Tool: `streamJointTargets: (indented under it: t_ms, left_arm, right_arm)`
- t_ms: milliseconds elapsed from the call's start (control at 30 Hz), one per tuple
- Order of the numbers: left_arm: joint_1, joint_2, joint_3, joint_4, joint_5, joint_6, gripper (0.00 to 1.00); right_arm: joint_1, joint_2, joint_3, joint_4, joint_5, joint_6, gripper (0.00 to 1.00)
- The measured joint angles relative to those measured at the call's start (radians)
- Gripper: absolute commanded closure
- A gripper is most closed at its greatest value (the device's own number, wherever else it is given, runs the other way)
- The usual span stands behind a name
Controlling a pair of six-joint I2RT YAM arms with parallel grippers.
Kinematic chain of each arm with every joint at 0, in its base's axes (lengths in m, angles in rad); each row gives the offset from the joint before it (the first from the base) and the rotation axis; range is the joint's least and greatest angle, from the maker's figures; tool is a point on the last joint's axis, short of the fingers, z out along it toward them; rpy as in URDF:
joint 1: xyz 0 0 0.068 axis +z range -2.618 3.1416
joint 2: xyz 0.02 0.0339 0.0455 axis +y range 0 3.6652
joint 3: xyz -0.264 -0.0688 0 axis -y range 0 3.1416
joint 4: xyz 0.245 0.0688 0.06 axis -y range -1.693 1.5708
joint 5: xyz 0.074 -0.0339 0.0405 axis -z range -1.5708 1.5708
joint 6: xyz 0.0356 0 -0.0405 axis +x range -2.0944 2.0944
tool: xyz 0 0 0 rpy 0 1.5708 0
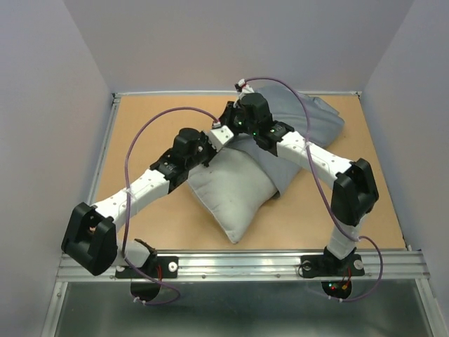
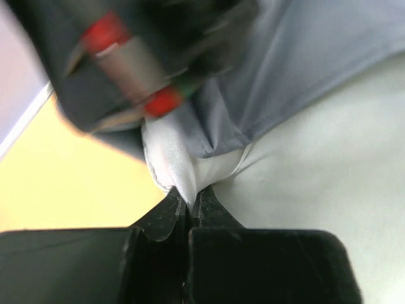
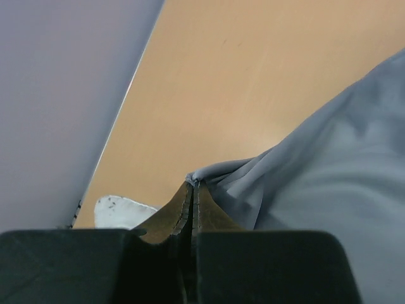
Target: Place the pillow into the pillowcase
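Here, the left hand [image 2: 190, 204] pinches a corner of the pillow [image 2: 316, 202], the right hand [image 3: 192, 189] the edge of the pillowcase [image 3: 329, 190]; either thin grip may slip when pulled.

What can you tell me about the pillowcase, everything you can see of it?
The pillowcase is thin, smooth blue-grey cloth, darker than the pillow. It lies rumpled at the far right of the table and overlaps the pillow's far end. The right claw is shut on a fold of its edge, and the right arm lies across it.
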Motion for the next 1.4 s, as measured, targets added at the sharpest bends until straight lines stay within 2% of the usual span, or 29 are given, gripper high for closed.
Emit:
streamJointTargets:
  t_ms: [33,100,133,167,200,233,300,433,533,667,767,867,1033,1233,1400]
  left_arm:
    - [0.026,0.01,0.0,0.0,-0.005,-0.004,0.83]
    - [0.064,0.02,0.0,-0.004,-0.021,-0.005,0.64]
    - [0.072,0.02,0.0,-0.01,-0.024,0.0,0.46]
    - [0.078,0.018,0.005,-0.027,-0.023,0.0,0.39]
    - [0.08,0.007,0.013,-0.053,-0.016,0.007,0.34]
    - [0.079,-0.01,0.016,-0.079,-0.002,0.016,0.13]
    - [0.078,-0.077,0.016,-0.144,0.037,0.032,0.01]
    - [0.074,-0.294,0.016,-0.267,0.106,0.078,0.01]
    - [0.04,-0.396,0.016,-0.352,0.129,0.111,0.01]
    - [-0.106,-0.406,0.017,-0.455,0.121,0.113,0.01]
    - [-0.21,-0.337,0.013,-0.497,0.129,0.081,0.01]
    - [-0.254,-0.257,-0.01,-0.513,0.105,0.04,0.01]
    - [-0.348,-0.177,-0.044,-0.499,0.031,-0.009,0.01]
    - [-0.36,-0.053,-0.014,-0.42,-0.035,-0.049,0.01]
    - [-0.388,-0.04,0.032,-0.404,-0.106,-0.092,0.01]
  right_arm:
    - [-0.003,0.025,0.018,0.003,0.004,-0.007,0.94]
    - [-0.005,0.076,0.063,0.027,0.009,-0.017,0.75]
    - [-0.007,0.097,0.089,0.033,0.007,-0.024,0.55]
    - [-0.01,0.105,0.104,0.037,0.004,-0.038,0.46]
    - [-0.013,0.108,0.117,0.043,-0.003,-0.046,0.41]
    - [-0.017,0.101,0.123,0.05,-0.006,-0.061,0.39]
    - [-0.019,0.076,0.123,0.053,-0.009,-0.088,0.39]
    - [-0.032,-0.072,0.079,0.024,0.004,-0.164,0.41]
    - [-0.048,-0.294,-0.039,-0.02,0.018,-0.225,0.46]
    - [-0.058,-0.54,-0.198,-0.119,0.048,-0.277,0.48]
    - [-0.059,-0.628,-0.325,-0.217,0.095,-0.285,0.49]
    - [-0.079,-0.612,-0.434,-0.276,0.138,-0.298,0.5]
    - [-0.248,-0.379,-0.53,-0.294,0.139,-0.326,0.53]
    - [-0.359,-0.146,-0.423,-0.248,0.045,-0.349,0.56]
    - [-0.362,-0.126,-0.331,-0.207,-0.027,-0.331,0.49]
